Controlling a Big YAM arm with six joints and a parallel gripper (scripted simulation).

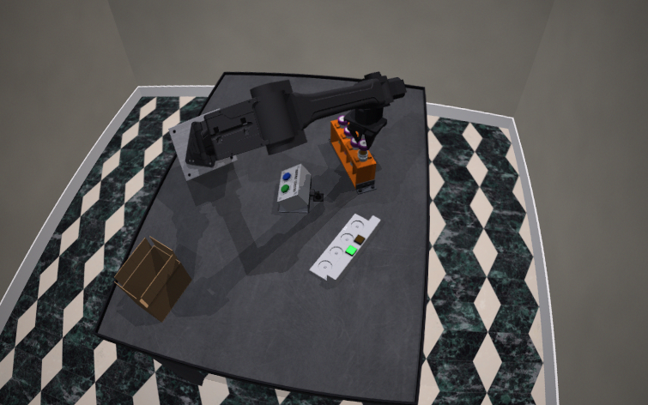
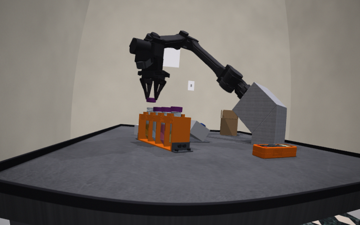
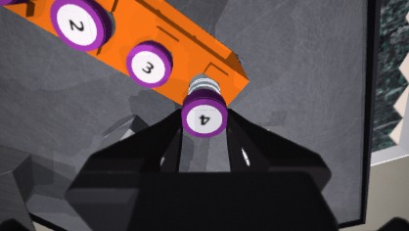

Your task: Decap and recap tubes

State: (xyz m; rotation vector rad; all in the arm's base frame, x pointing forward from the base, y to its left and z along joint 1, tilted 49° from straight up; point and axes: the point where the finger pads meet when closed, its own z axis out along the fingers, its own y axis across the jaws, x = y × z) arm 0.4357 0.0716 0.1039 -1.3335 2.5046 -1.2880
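My gripper (image 2: 151, 98) (image 3: 204, 115) is shut on the purple cap of tube 4 (image 1: 363, 144) (image 3: 204, 120). It holds the cap level above the decapping station (image 1: 365, 174) (image 2: 181, 128), number up. Tube 4 (image 1: 363, 156) (image 3: 204, 84) stands bare, with its thread showing below the cap and apart from it. Cap 3 (image 3: 148, 67), cap 2 (image 3: 77, 23) and cap 1 (image 1: 342, 120) (image 2: 176, 109) sit on their tubes. The white cap tray (image 1: 373, 220) has its nests empty. Its green lamp (image 1: 350, 250) is lit and its amber lamp (image 1: 359, 239) is dark.
The key housing (image 1: 302, 190) (image 2: 198, 131) stands between arm base and tray, with blue CYCLE (image 1: 287, 176) and green READY (image 1: 285, 188). A brown open box (image 1: 175, 292) (image 2: 228, 127) stands near a table edge. An orange meter (image 2: 273, 152) lies by the arm base.
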